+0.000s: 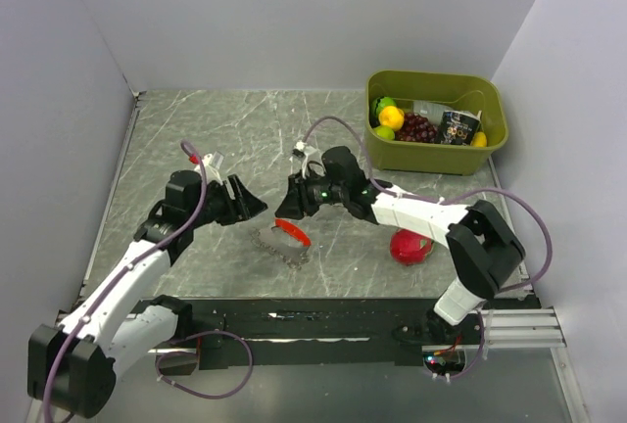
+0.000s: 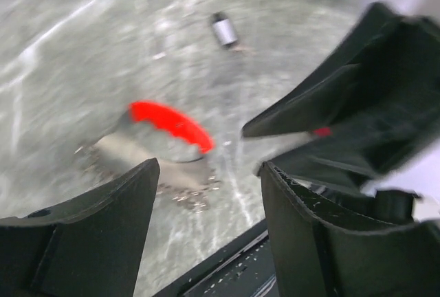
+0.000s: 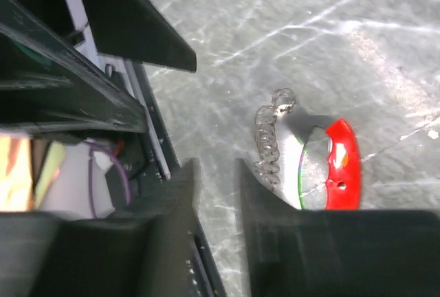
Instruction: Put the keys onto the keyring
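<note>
The keys (image 1: 286, 240) lie flat on the grey table, a curved red piece joined to a jagged silvery strip with a short chain. Both wrist views show the keys (image 2: 172, 124) (image 3: 342, 166) too. My left gripper (image 1: 253, 206) hovers just left of them, and its jaws (image 2: 210, 170) stand open with part of the keys in view between them on the table below. My right gripper (image 1: 291, 198) hangs just above and behind the keys. It is open by a narrow gap (image 3: 216, 166) and holds nothing. Beyond the keys lies a tiny dark-rimmed, pale-centred thing, apparently the keyring (image 2: 223, 29).
A round red fruit (image 1: 409, 247) sits under the right arm's forearm. At the back right stands an olive bin (image 1: 436, 157) holding fruit and packets. A black rail (image 1: 323, 320) runs along the table's near edge. Grey walls close in the left, back and right sides.
</note>
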Robot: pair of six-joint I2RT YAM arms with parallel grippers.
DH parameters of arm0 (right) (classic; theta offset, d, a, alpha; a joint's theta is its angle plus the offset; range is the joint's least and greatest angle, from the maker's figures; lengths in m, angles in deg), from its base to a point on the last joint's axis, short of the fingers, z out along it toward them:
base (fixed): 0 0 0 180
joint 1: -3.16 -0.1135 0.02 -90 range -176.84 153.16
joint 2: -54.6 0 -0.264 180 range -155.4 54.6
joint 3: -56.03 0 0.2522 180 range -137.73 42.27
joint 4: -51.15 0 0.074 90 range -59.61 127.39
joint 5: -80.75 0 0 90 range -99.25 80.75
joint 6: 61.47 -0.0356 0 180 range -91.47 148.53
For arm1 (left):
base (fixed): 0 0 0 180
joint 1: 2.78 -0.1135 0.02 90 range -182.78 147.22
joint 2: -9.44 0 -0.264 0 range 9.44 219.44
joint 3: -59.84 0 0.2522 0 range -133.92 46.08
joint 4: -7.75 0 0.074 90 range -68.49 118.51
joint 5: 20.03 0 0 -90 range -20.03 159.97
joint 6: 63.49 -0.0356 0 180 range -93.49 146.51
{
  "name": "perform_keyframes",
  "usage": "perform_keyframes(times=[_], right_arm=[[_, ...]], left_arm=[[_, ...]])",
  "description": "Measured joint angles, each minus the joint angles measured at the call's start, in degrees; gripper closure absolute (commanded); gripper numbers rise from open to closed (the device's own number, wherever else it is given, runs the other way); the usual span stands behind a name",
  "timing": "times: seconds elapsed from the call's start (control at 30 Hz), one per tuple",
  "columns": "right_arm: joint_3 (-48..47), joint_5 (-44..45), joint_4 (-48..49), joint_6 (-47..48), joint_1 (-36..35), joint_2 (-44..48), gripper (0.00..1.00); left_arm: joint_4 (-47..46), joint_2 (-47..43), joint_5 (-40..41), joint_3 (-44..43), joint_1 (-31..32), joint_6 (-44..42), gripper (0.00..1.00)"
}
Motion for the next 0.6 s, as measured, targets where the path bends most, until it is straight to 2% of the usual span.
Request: perform_keyframes(times=[0.1, 0.2, 0.4, 0.6], right_arm=[[-2.89, 2.12, -2.73, 1.31, -0.57, -3.32, 0.37], [-6.01, 4.04, -5.92, 2.27, -1.64, -6.97, 0.34], [-19.41, 8.37, -15.34, 4.26, -4.87, -17.75, 0.33], [-30.69, 11.56, -23.58, 6.12, -7.08, -26.64, 0.33]], left_arm=[[1.22, 3.91, 2.05, 0.31, -1.55, 1.22, 0.34], [1.2, 7.61, 2.54, 2.1, -4.5, 2.91, 0.35], [2.16, 13.38, 3.13, 6.05, -9.16, 5.86, 0.32], [3.61, 12.2, 4.09, 8.55, -13.79, 8.44, 0.25]])
